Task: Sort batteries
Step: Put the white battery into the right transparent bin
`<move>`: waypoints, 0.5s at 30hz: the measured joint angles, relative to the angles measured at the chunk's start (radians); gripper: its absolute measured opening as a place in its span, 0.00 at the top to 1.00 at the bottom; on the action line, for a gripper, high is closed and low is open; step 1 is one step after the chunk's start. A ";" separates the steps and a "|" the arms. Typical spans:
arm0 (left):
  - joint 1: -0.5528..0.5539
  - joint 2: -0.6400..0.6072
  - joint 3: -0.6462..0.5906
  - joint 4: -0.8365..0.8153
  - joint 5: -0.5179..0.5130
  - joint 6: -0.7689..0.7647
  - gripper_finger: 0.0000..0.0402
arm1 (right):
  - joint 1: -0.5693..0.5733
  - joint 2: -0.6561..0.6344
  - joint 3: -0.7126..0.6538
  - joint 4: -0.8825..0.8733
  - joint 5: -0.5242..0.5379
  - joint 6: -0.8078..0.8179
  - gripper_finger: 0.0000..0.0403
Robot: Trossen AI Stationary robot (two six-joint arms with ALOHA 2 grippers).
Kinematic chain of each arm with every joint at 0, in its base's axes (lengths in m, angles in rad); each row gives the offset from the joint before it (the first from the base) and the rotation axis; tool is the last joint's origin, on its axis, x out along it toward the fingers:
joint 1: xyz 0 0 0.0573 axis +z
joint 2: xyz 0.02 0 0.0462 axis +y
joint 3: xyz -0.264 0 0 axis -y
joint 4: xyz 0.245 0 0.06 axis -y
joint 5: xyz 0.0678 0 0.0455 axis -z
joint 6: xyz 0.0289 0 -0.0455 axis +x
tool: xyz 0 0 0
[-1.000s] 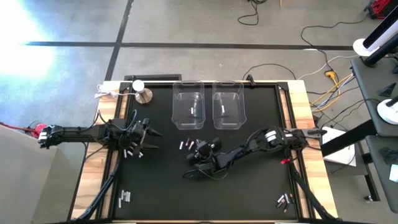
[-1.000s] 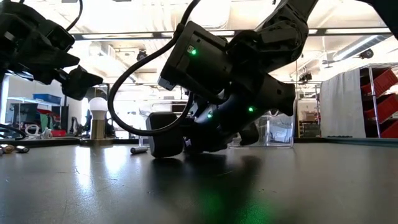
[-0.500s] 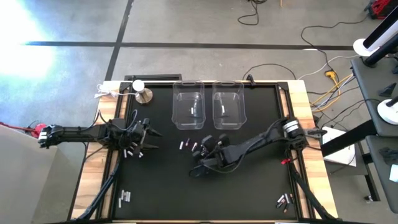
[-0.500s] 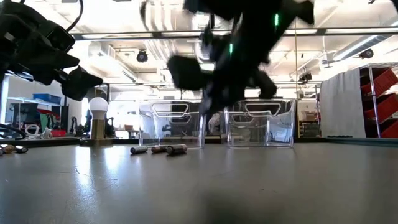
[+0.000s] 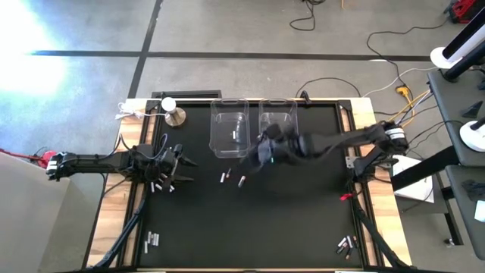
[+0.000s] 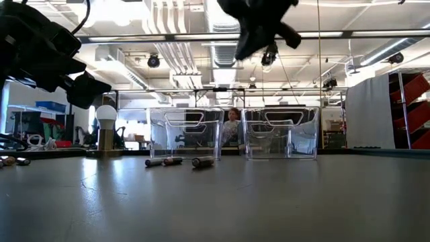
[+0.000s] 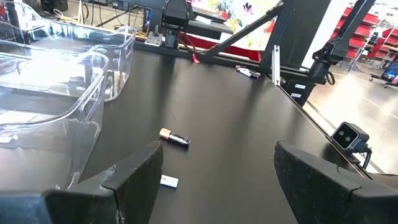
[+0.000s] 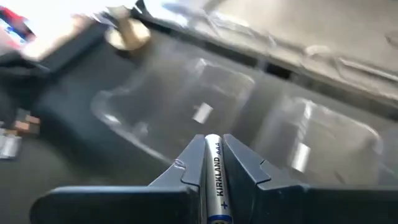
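Your right gripper [image 8: 212, 163], clamped on a battery [image 8: 215, 180], has lifted toward the bins [image 5: 229, 127]; left gripper's [image 7: 214, 180] fingers apart; motion blurs it overhead.

The right gripper [image 5: 261, 155] shows only as a motion smear over the bins [image 5: 229, 129]; batteries [image 5: 346, 245] near the table's [image 5: 303, 227] front-right corner are too small to sort by colour.

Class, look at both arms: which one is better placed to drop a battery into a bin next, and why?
The right. Its gripper is shut on a battery and hangs by the two clear bins. The left gripper waits open at the table's left side, holding nothing, farther from the bins.
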 joint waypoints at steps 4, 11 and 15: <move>0.000 0.000 0.000 0.000 0.000 0.000 0.29 | -0.145 0.014 0.000 -0.081 -0.195 -0.059 0.92; 0.000 0.000 0.000 0.000 0.000 0.000 0.29 | -0.321 0.077 0.000 -0.081 -0.508 -0.305 0.92; 0.000 0.000 0.000 0.000 0.000 0.000 0.29 | -0.377 0.099 0.000 -0.080 -0.585 -0.548 0.92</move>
